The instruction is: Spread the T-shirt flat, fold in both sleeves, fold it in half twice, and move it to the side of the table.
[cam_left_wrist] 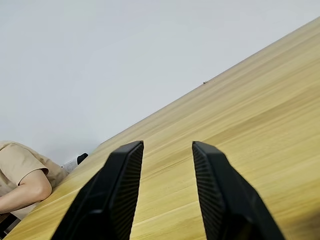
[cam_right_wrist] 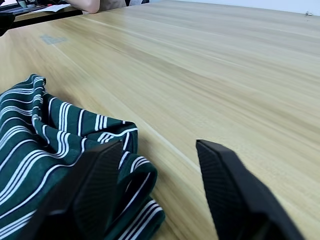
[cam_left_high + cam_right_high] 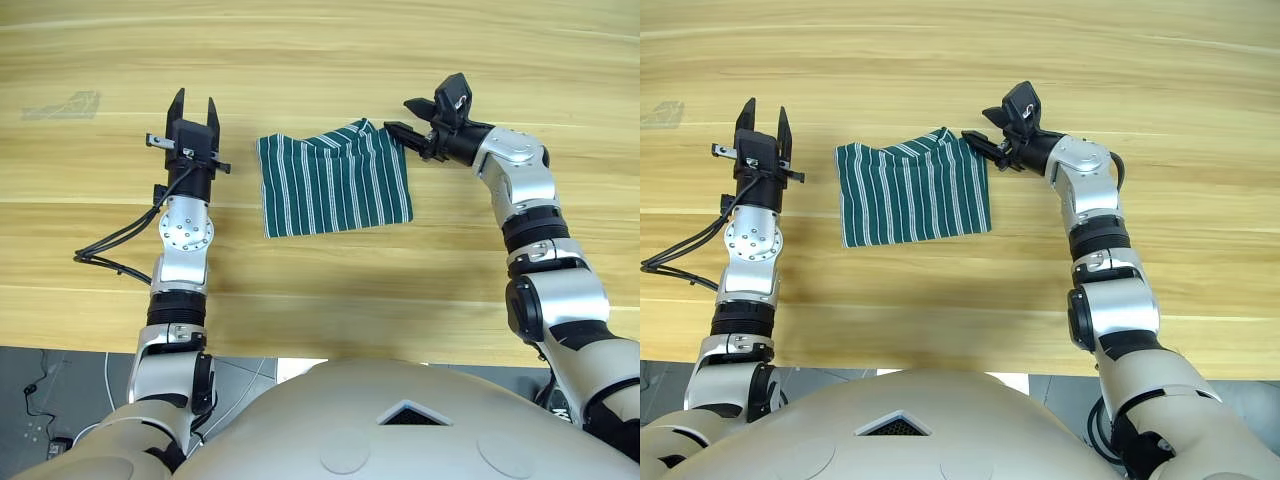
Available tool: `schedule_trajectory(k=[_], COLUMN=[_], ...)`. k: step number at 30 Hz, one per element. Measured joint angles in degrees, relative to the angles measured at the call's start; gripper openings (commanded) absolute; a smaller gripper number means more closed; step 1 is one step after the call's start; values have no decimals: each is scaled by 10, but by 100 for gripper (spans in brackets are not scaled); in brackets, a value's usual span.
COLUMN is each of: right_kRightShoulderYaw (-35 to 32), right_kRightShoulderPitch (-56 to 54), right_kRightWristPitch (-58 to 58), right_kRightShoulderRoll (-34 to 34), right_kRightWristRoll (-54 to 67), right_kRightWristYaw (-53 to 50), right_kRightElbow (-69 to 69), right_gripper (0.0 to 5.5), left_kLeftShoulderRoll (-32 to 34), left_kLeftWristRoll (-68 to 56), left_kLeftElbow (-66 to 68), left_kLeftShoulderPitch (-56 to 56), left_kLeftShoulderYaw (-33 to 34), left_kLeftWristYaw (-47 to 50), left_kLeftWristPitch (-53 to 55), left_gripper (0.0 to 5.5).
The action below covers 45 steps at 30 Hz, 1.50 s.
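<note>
My right end effector point(image 3: 402, 117) is released. Its two fingers stand apart at the 1 o'clock corner of the T-shirt point(image 3: 335, 185), and in the wrist view one finger sits over the rolled striped hem while the other is over bare wood. I cannot tell whether the near finger actually touches the cloth. My left end effector point(image 3: 195, 105) is released too, with nothing between its fingers. It is parked near the shirt's 9 o'clock side but apart from it, pointing toward 12 o'clock across the desk point(image 3: 300, 50). The shirt is green with white stripes and lies at my 12 o'clock between the two arms. It is folded into a compact, roughly square packet, with its 12 o'clock edge a little humped and ruffled. I judge it to be light, soft and completely limp, a stack of several layers with no stiffness of its own. If I pinch only the top layer, the packet will likely peel open or drag out of shape. I would grip low at a corner or a folded edge, deep enough to catch every layer, ideally at two corners together. The wood looks smooth, so sliding the packet toward the side should go more gently than lifting it, provided the bottom layer does not lag and wrinkle.
</note>
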Motion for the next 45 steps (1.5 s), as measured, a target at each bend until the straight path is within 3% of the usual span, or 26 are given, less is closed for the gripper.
schedule_trajectory(k=[9, 12, 36, 45], right_kRightShoulderYaw=[17, 19, -16, -30], right_kRightShoulderPitch=[-1, -3, -23, -48], right_kRightWristPitch=[-15, -26, -51, -75], right_kRightShoulderRoll=[6, 10, 14, 7], right_kRightWristRoll=[-37, -45, -42, -52], right_kRightWristYaw=[-8, -12, 15, -48], right_kRightElbow=[47, 74, 50, 114], right_gripper=[38, 2, 2, 2], left_kLeftShoulderRoll=[-4, -6, -12, -18], left_kLeftWristRoll=[2, 2, 11, 12], left_kLeftElbow=[5, 5, 52, 61], left_kLeftShoulderPitch=[0, 1, -1, -1], left_kLeftShoulderYaw=[-4, -4, -14, -16], left_kLeftWristYaw=[5, 6, 13, 17], left_kLeftWristPitch=[-1, -1, -14, -24], left_gripper=[179, 179, 179, 179])
